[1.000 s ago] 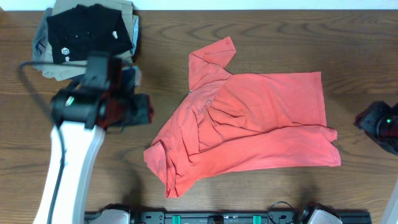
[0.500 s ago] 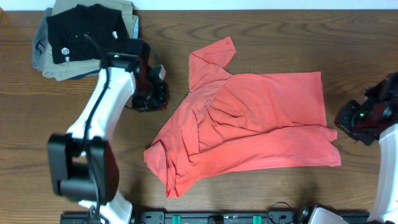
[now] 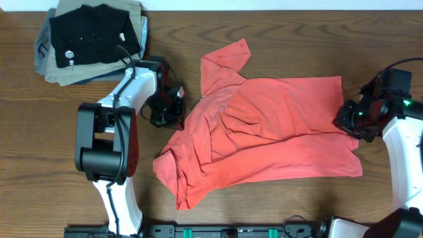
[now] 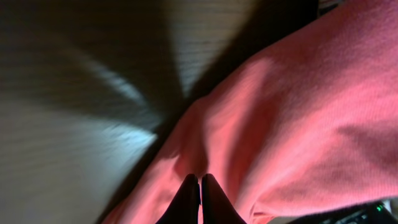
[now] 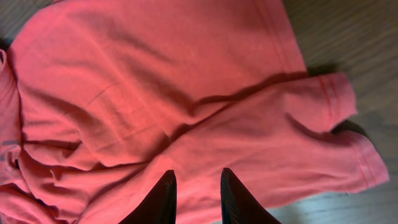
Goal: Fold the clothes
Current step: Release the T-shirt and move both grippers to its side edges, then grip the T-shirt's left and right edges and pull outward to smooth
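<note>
Nearby, folded garments (image 3: 92,39) lie apart from the T-shirt (image 3: 277,125); left gripper (image 4: 200,183) pressed together, right gripper (image 5: 198,179) parted.

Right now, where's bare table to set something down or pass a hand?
Free: the far strip of the brown wooden table right of the folded garment pile, above the coral-red cotton T-shirt; the near-left corner; the near strip below the shirt. Crowded: shirt's left edge at the left gripper, right edge at the right gripper.

Overhead's bright, even and sharp. My left wrist cam's dim: dark shadows fan over the table (image 4: 68,155), the clothes (image 4: 298,124) blurry up close.
</note>
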`<move>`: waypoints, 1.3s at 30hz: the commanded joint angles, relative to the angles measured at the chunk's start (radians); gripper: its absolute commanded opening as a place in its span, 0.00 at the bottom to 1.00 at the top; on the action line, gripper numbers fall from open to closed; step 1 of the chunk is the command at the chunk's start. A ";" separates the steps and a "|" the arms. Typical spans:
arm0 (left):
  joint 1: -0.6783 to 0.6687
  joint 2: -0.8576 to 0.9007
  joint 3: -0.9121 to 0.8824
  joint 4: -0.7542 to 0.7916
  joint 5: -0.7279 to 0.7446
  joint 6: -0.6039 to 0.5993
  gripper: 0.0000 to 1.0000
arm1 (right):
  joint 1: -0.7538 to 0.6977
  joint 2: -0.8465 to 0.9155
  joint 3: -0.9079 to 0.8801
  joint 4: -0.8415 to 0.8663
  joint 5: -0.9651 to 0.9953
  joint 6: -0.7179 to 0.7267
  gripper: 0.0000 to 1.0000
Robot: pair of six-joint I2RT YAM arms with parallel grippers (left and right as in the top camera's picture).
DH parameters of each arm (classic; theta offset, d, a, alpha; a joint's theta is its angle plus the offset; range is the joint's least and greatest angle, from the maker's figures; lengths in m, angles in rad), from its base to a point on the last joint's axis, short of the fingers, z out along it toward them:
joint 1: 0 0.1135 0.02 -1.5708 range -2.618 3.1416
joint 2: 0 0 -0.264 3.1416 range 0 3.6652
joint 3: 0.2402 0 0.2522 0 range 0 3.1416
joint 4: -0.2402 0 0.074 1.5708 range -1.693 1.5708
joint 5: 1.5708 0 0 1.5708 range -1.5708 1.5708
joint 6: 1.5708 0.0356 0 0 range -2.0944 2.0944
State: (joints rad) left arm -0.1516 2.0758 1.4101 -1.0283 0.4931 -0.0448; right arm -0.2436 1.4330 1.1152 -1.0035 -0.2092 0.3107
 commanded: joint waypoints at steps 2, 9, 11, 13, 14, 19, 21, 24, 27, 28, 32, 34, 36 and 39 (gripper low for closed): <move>-0.005 0.026 -0.002 0.010 0.080 0.060 0.06 | 0.024 0.051 -0.007 0.006 -0.005 0.010 0.23; -0.005 0.028 -0.002 0.029 0.079 0.071 0.06 | 0.047 0.137 -0.008 0.021 -0.005 0.011 0.22; -0.005 0.029 -0.005 0.040 0.079 0.071 0.06 | 0.049 0.159 -0.008 0.029 -0.005 0.011 0.21; -0.005 0.029 -0.018 0.065 0.079 0.064 0.06 | 0.049 0.175 -0.008 0.035 -0.005 0.015 0.20; -0.004 0.029 -0.026 0.079 0.079 0.056 0.06 | 0.049 0.184 -0.008 0.040 -0.005 0.015 0.19; -0.004 0.029 -0.066 0.137 0.079 0.043 0.06 | 0.049 0.207 -0.008 0.063 -0.005 0.018 0.18; -0.003 0.029 -0.073 0.147 0.071 0.044 0.06 | 0.049 0.219 -0.011 0.073 -0.005 0.018 0.16; 0.001 0.029 -0.074 0.150 0.013 0.016 0.06 | 0.049 0.240 -0.018 0.085 -0.005 0.018 0.07; 0.014 0.029 -0.074 0.152 -0.101 -0.059 0.06 | 0.048 0.272 -0.028 0.116 -0.005 0.018 0.03; 0.020 0.029 -0.074 0.151 -0.113 -0.058 0.06 | 0.048 0.285 -0.031 0.132 -0.005 0.018 0.01; 0.049 0.029 -0.074 0.142 -0.113 -0.057 0.06 | 0.048 0.324 -0.032 0.156 -0.004 0.018 0.01; 0.068 0.029 -0.074 0.139 -0.114 -0.058 0.06 | 0.048 0.338 -0.032 0.164 -0.003 0.018 0.01; 0.089 0.029 -0.074 0.136 -0.117 -0.060 0.06 | 0.048 0.349 -0.032 0.174 -0.001 0.018 0.01; 0.127 0.029 -0.074 0.123 -0.175 -0.077 0.06 | 0.049 0.357 -0.032 0.180 0.013 0.018 0.01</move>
State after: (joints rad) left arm -0.0719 2.0850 1.3499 -0.9020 0.5076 -0.0952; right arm -0.2043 1.7767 1.0889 -0.8284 -0.2092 0.3264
